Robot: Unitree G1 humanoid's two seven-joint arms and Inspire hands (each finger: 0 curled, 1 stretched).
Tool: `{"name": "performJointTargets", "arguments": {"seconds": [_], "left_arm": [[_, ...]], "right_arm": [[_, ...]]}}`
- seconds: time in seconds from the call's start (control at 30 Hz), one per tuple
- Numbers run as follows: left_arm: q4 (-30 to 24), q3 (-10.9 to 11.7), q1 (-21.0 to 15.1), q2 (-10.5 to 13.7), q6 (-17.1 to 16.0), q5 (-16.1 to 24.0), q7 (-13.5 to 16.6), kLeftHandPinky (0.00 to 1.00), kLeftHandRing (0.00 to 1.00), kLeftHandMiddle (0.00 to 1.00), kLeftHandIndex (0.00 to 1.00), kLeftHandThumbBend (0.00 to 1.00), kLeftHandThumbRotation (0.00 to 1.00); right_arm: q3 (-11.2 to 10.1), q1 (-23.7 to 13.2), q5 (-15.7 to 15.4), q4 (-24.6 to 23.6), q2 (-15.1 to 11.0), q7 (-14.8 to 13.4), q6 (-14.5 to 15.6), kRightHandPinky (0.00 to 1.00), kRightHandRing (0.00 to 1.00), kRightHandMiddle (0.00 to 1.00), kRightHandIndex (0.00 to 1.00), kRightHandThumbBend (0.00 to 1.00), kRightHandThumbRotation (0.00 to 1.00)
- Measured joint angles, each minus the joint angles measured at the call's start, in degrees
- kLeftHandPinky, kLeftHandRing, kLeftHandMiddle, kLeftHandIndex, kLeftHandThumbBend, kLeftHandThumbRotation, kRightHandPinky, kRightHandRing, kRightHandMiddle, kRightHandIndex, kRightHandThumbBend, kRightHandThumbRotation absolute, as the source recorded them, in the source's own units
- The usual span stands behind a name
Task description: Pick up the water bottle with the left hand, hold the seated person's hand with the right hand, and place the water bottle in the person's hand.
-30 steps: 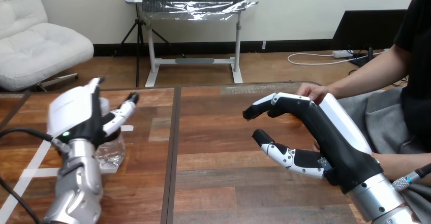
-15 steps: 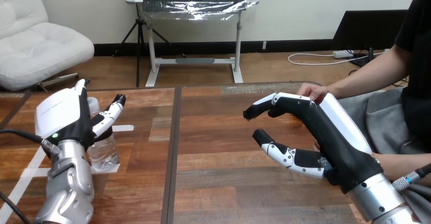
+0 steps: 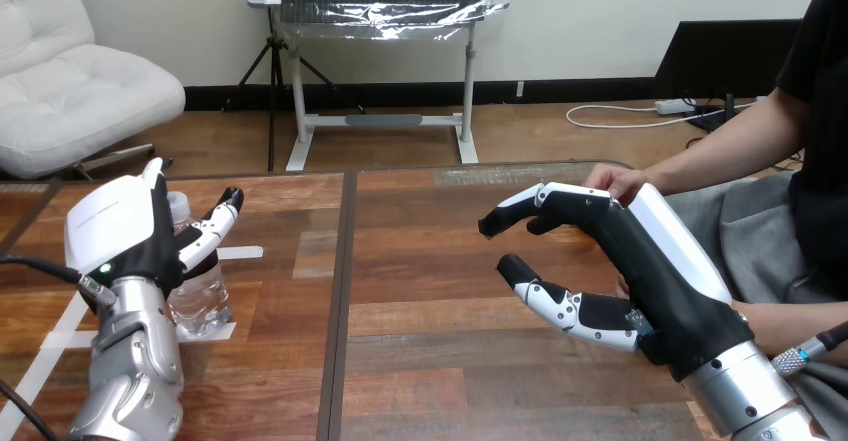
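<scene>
Leftward travel of the left hand is the main change: over the last second it has shifted toward the desk's left edge, and the bottle, which already stood upright but partly hidden behind the hand, now has its cap showing beside the fingers. Over the last half second almost nothing has moved.

1. Left hand: fingers straight and raised, thumb stretched out to the side, so the hand is wide. The bottle stands on the desk in the gap between thumb and palm. I cannot tell whether the palm touches it. Nothing is curled round it.
2. Right hand: unchanged, poised over the desk, fingers and thumb spread in a loose wide C, holding nothing.
3. Person's hand: is held above the desk, by the right hand's knuckles. I cannot tell whether the two touch; no hold is made.

Assessment: I judge the left hand to be lined up for the grasp, with the pick-up not yet done. The next action calls for closing fingers and thumb round the bottle before any lift. The hand hold and the handover are both outstanding.
</scene>
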Motion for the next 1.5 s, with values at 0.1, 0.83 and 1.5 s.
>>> {"name": "performJointTargets", "arguments": {"seconds": [0.1,0.83,1.5], "left_arm": [[-0.05,0.01,0.00,0.00,0.08,0.00,-0.07,0.85,0.88,0.90,0.92,0.51,0.97],[-0.06,0.05,-0.01,-0.03,-0.76,-0.33,-0.07,0.84,0.87,0.89,0.92,0.51,0.98],[0.53,0.22,0.00,-0.14,-3.41,-1.10,0.25,0.77,0.83,0.87,0.90,0.53,0.96]], "right_arm": [[0.00,0.00,0.09,0.00,0.00,0.00,0.00,0.69,0.74,0.67,0.60,0.37,0.00],[0.00,0.00,-0.15,-0.25,-0.02,-0.01,0.25,0.69,0.74,0.67,0.60,0.38,0.00],[-0.01,0.00,-0.04,-0.26,-0.02,-0.01,0.25,0.72,0.74,0.67,0.60,0.38,0.00]]}}
